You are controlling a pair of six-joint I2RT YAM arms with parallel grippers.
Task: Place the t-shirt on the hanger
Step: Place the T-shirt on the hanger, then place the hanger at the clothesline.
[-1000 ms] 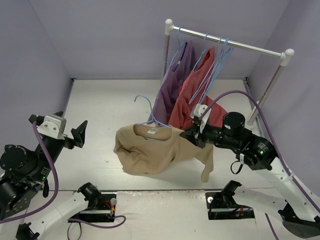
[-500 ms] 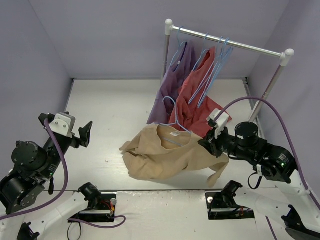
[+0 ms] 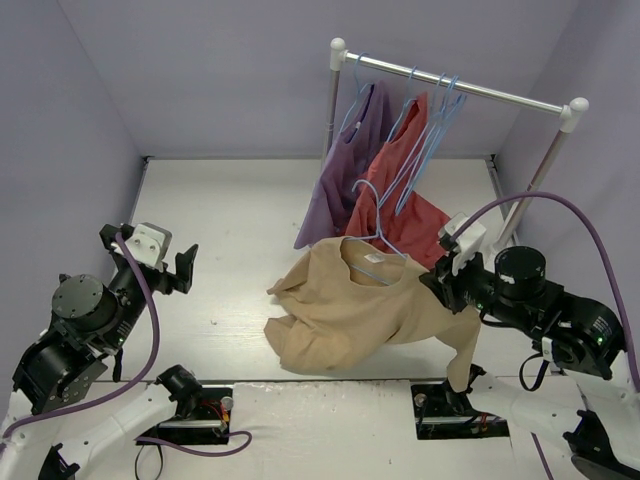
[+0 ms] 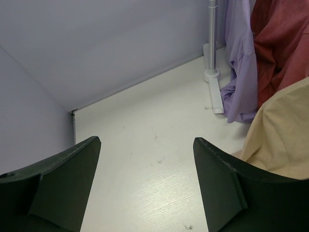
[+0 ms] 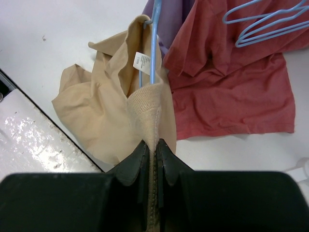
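The tan t-shirt (image 3: 350, 310) hangs bunched above the table with a light-blue hanger (image 3: 372, 235) through its neck, the hook sticking up. My right gripper (image 3: 436, 285) is shut on the shirt's right shoulder; in the right wrist view the jaws pinch a fold of tan fabric (image 5: 152, 116) and the hanger (image 5: 153, 48) runs up from it. My left gripper (image 3: 183, 270) is open and empty at the left, well clear of the shirt; the tan t-shirt's edge (image 4: 285, 130) shows at the right of the left wrist view.
A white rail (image 3: 455, 88) at the back right carries a purple shirt (image 3: 345, 165), a red shirt (image 3: 400, 190) and several spare blue hangers (image 3: 435, 125). The rack's post and foot (image 4: 212, 72) stand on the white table. Purple walls enclose the area.
My right gripper has carried the tan t-shirt and hanger rightwards and towards the near edge. My left arm has shifted slightly right and down, gripper still open.
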